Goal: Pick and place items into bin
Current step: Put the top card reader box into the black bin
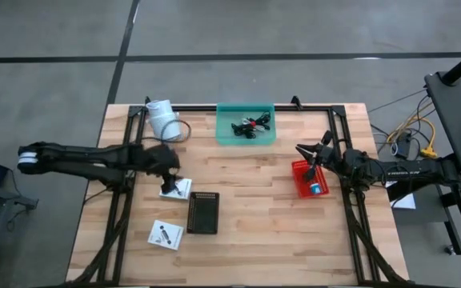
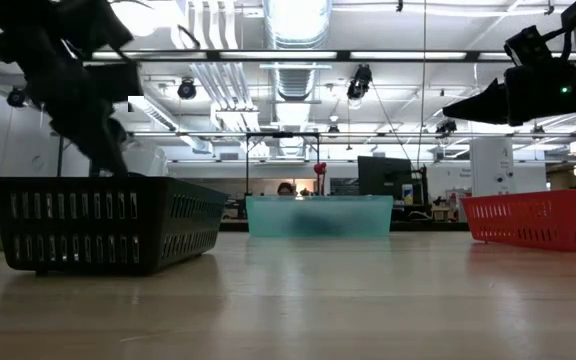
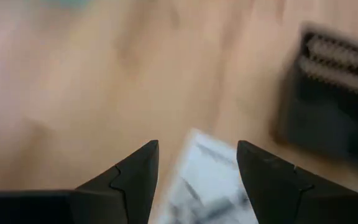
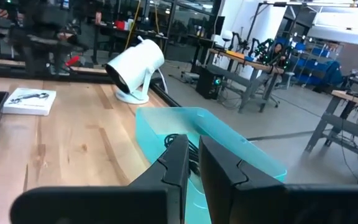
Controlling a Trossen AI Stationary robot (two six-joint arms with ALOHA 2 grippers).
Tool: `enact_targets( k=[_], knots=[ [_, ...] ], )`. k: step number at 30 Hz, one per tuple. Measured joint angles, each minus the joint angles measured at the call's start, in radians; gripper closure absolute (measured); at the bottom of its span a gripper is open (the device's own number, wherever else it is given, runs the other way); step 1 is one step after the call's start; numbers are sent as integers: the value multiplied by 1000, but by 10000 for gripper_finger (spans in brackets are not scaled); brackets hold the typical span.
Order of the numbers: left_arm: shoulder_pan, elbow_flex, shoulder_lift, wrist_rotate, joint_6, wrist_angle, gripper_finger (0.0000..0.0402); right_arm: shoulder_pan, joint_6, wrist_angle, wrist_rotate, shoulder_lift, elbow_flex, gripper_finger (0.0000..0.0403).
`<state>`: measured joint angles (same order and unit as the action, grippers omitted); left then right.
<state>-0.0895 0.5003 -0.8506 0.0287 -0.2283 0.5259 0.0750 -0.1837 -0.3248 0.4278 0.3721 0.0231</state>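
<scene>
My left gripper (image 3: pixel 197 146) hangs open over a white printed card (image 3: pixel 211 177) that lies flat on the table, left of the black slotted bin (image 1: pixel 202 212); its fingers stand apart above the card. A second white card (image 1: pixel 165 234) lies nearer the front edge. The teal bin (image 1: pixel 246 126) at the far middle holds tangled black and red cables (image 1: pixel 250 126). At the table's right my right gripper (image 4: pixel 193 142) hovers shut and empty above the red basket (image 1: pixel 306 180), which holds a small blue piece (image 1: pixel 316 189).
A white cylindrical lamp (image 1: pixel 162 117) stands at the far left, next to the teal bin. Black frame rails (image 1: pixel 338 136) run along the table's sides and back. Bare wood lies between the black bin and the red basket.
</scene>
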Motion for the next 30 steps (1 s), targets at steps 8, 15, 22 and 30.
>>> enact_targets(
  k=[8,15,22,30],
  knots=[
    [14,12,-170,-147,-27,59,201,0,-4,-4,2,-1,0,375],
    [13,16,-261,-60,-28,98,201,0,-8,-31,1,-1,0,375],
    [13,54,-296,37,-27,114,201,0,-8,-32,1,-1,0,375],
    [12,76,-367,60,-24,113,201,0,-35,-31,0,0,0,375]
  ],
)
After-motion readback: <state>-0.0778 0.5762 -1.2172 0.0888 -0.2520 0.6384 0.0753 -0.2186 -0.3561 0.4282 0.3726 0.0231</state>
